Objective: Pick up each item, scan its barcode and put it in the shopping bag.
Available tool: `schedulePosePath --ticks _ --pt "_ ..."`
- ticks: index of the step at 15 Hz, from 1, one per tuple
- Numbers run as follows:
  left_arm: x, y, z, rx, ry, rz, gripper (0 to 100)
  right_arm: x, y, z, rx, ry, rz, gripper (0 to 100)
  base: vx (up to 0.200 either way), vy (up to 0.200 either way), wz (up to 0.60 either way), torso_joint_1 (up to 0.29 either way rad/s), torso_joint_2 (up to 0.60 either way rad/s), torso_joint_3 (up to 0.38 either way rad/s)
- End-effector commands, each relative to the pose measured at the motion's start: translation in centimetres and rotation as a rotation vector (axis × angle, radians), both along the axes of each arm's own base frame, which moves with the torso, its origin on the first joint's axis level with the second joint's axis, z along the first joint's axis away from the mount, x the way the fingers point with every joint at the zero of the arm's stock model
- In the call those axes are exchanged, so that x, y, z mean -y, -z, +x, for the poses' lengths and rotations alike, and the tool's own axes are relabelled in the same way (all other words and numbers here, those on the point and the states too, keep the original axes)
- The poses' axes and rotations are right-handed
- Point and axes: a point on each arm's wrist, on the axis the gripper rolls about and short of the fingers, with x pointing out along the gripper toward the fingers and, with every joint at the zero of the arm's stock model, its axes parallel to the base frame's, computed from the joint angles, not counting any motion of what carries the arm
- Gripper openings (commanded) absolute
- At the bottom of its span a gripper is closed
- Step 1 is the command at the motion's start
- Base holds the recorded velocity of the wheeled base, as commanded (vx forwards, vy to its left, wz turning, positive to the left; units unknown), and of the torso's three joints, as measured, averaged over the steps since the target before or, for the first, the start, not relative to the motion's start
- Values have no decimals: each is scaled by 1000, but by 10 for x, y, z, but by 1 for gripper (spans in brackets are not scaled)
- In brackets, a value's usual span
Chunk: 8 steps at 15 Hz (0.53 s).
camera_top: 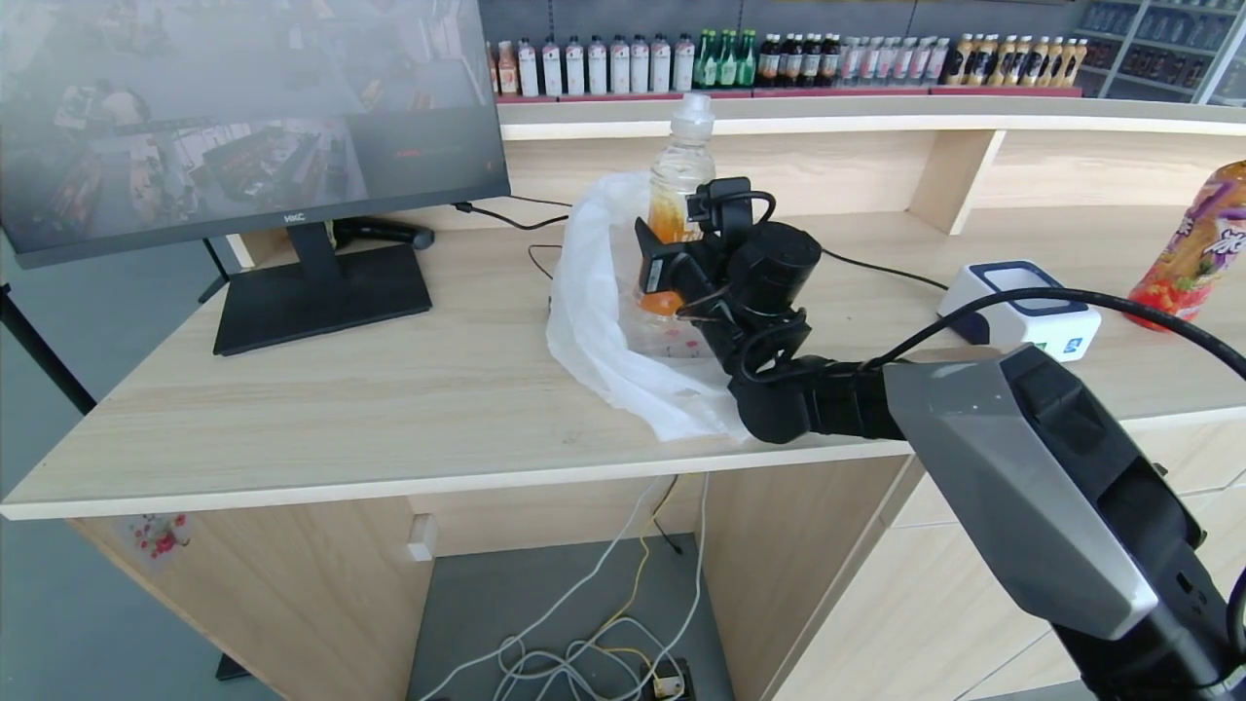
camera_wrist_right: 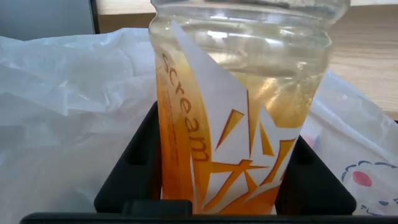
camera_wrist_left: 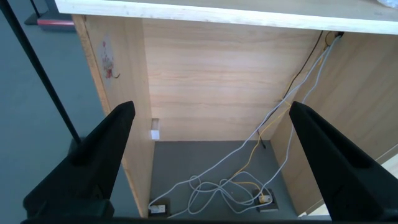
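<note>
The right tool (camera_top: 654, 265) is closed on a clear drink bottle (camera_top: 681, 161) with an orange and white label, its two dark fingers (camera_wrist_right: 134, 168) pressed against opposite sides of the labelled body (camera_wrist_right: 242, 93). The bottle stands upright, cap at 12 o'clock, with its lower part down inside the mouth of the white plastic shopping bag (camera_top: 594, 321). The crumpled film of the bag (camera_wrist_right: 68, 93) rises around the bottle on both sides. Whether the bottle's base rests on the counter (camera_top: 389, 389) cannot be told.

The bag sits near the middle of the counter. At 3 o'clock from it, well apart, lies a white barcode scanner (camera_top: 1022, 307) with a dark window on top. Further toward 3 o'clock a second bottle (camera_top: 1199, 243), with a purple and red label, leans at the edge of the head view. At 10 o'clock from the bag stands a monitor (camera_top: 243, 107) on a black foot.

The left tool (camera_wrist_left: 208, 121) is held out in front of the counter with its fingers spread wide and nothing between them. It faces the wooden recess where white and yellow cables (camera_wrist_left: 230, 180) lie on the floor.
</note>
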Motion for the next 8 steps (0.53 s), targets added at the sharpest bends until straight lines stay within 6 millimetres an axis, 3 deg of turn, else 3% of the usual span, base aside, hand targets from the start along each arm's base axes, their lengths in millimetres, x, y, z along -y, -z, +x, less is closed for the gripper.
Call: schedulePosePath --ticks 1,8 --pt "0 0 0 0 -2 0 100 -1 1 0 -3 -1 -3 0 0 0 0 0 0 0" --pt "0 0 0 0 0 0 100 -1 -2 -1 1 -3 0 0 0 0 0 0 0 0"
